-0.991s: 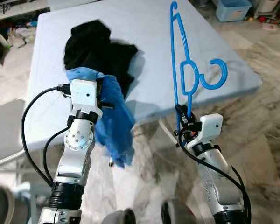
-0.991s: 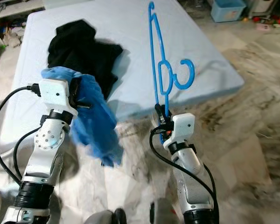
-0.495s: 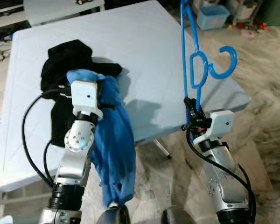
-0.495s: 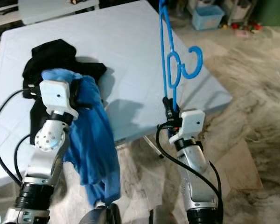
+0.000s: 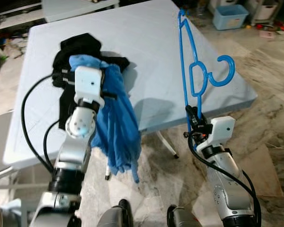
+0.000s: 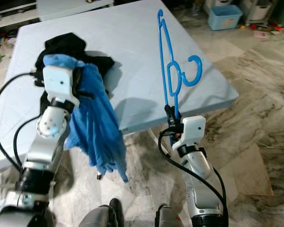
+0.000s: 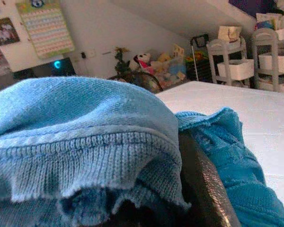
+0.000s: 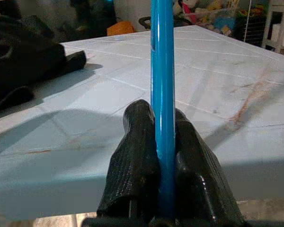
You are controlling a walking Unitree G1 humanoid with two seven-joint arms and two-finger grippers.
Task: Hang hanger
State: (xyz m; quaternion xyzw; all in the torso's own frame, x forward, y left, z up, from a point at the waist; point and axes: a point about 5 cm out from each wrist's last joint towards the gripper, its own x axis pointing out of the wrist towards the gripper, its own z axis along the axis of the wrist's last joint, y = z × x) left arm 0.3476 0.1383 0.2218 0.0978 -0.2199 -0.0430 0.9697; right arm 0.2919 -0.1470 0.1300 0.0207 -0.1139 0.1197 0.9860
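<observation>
A blue plastic hanger (image 5: pixel 195 71) stands upright over the table's near right corner, its hook pointing right. My right gripper (image 5: pixel 197 117) is shut on the hanger's lower bar (image 8: pixel 162 94); both black fingers (image 8: pixel 137 156) press against it. A blue knit garment (image 5: pixel 114 127) hangs down from my left gripper (image 5: pixel 104 90), which is shut on its bunched top (image 7: pixel 85 137) beside the table's front edge. One black finger (image 7: pixel 203 189) shows under the cloth.
A pale blue table (image 5: pixel 146 52) lies ahead with a black garment (image 5: pixel 80 47) heaped at its left. A blue bin (image 5: pixel 231 15) stands on the marble floor at the far right. Shelves and toys (image 7: pixel 236 66) line the far wall.
The camera has swung, so the table sits differently in view. The blue garment now hangs more gathered and higher beside my left arm. Both grips are unchanged.
</observation>
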